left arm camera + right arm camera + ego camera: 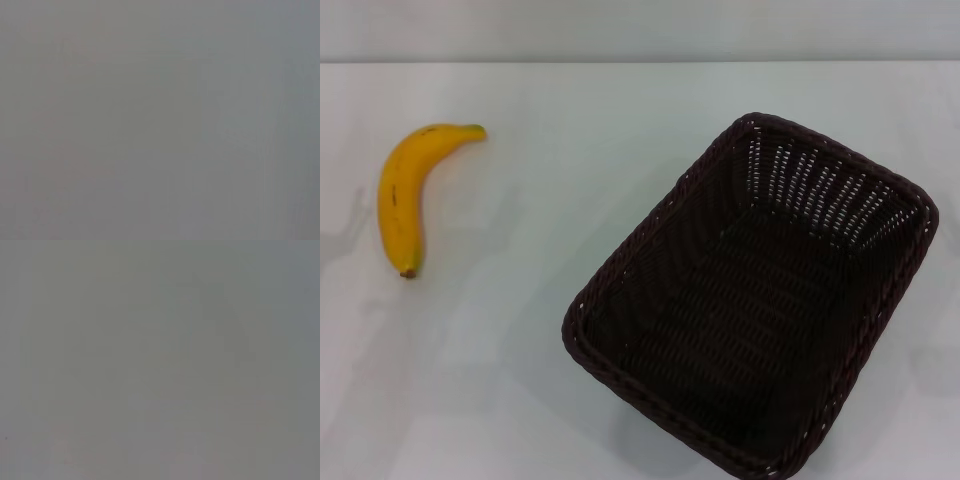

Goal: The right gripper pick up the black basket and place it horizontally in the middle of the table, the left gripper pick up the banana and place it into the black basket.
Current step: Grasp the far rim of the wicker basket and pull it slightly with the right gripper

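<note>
The black basket (760,300) stands on the white table (570,200) at the right, turned at an angle, its long side running from near left to far right. It is empty. The banana (405,195) lies on the table at the far left, its greenish stem pointing to the back right and its brown end toward me. Neither gripper shows in the head view. Both wrist views show only a plain grey surface, with no fingers and no objects.
The table's far edge (640,62) runs across the top of the head view, with a grey wall behind it. Bare white tabletop lies between the banana and the basket.
</note>
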Robot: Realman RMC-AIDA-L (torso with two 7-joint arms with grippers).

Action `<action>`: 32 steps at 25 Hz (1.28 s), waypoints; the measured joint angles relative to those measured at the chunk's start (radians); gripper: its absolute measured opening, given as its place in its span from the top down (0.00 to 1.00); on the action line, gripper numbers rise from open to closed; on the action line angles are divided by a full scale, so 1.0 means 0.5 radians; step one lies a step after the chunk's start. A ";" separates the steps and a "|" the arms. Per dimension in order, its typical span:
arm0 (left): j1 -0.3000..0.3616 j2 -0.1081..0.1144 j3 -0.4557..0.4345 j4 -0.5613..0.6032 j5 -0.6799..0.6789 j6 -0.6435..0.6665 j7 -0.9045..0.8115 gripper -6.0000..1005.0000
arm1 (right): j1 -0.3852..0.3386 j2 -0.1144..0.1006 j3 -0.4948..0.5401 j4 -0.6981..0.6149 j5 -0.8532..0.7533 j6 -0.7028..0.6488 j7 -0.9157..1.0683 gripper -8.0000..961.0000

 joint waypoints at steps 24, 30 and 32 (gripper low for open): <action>0.029 0.002 -0.001 0.007 -0.083 -0.046 -0.003 0.12 | 0.036 -0.007 -0.824 -1.275 -0.355 -0.551 1.716 0.11; 0.075 0.003 -0.001 0.007 -0.083 -0.076 -0.018 0.12 | 0.142 -0.048 -1.050 -1.967 -1.083 -0.631 2.753 0.12; 0.086 0.003 0.001 0.007 -0.083 -0.091 -0.020 0.12 | 0.210 -0.061 -1.071 -2.080 -1.284 -0.567 2.994 0.12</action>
